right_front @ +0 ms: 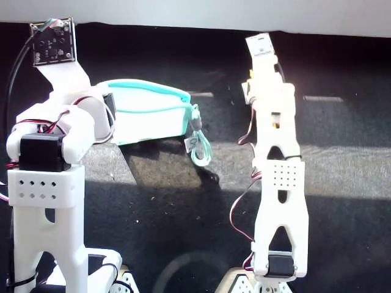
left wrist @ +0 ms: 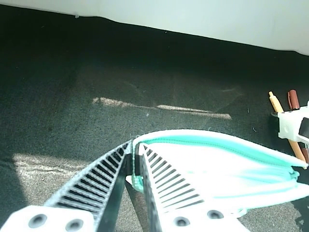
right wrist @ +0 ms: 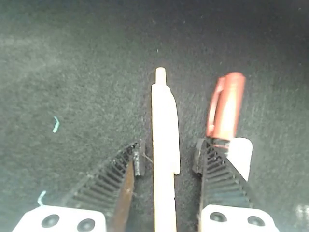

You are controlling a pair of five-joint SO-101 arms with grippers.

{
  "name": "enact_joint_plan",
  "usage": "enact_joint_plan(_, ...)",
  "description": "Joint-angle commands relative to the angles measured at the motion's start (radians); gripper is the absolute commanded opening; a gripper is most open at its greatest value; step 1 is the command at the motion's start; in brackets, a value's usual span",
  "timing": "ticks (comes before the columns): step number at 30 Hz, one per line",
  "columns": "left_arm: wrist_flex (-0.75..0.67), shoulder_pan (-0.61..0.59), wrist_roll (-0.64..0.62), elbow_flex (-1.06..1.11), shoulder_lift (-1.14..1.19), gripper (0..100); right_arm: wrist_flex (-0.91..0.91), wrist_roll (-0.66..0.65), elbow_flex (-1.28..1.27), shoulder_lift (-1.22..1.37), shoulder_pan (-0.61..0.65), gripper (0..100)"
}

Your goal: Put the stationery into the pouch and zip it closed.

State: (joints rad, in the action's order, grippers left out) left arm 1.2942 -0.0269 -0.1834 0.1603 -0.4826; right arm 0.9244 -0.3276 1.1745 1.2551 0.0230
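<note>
The left claw (left wrist: 133, 157) pinched the open pouch (right_front: 149, 116) upper left of the high view; the right claw (right wrist: 169, 157), spread, straddled a cream pen (right wrist: 164, 125) beside a red pen (right wrist: 226, 106). Loading and zipping seemingly lay ahead.

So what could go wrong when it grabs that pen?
The right gripper is open around the cream pen, but the red pen lies close beside it, so closing might nudge or catch that one too. Also, the left gripper pinches the pouch only at its edge, so the pouch might slip or sag.
</note>
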Motion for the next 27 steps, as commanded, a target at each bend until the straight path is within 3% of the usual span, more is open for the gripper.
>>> enact_joint_plan(1,0.023,0.002,0.005,0.022,0.013,1,-0.01,-0.011,0.013,0.018,-0.008,17.3)
enact_joint_plan(4,0.025,-0.001,0.005,0.022,0.013,1,0.007,-0.009,0.013,0.036,-0.005,16.3)
enact_joint_plan(7,0.025,-0.002,0.005,0.022,0.013,1,0.031,-0.009,0.015,0.03,-0.004,0.5)
enact_joint_plan(13,0.025,-0.002,0.005,0.024,0.013,1,0.166,-0.005,0.067,-0.054,-0.007,0.6)
enact_joint_plan(22,0.018,-0.002,0.005,0.022,0.013,1,0.595,0.002,0.506,-0.133,0.005,0.6)
enact_joint_plan(27,0.018,0.002,0.005,0.022,0.013,1,0.82,0.161,0.599,-0.214,0.022,0.6)
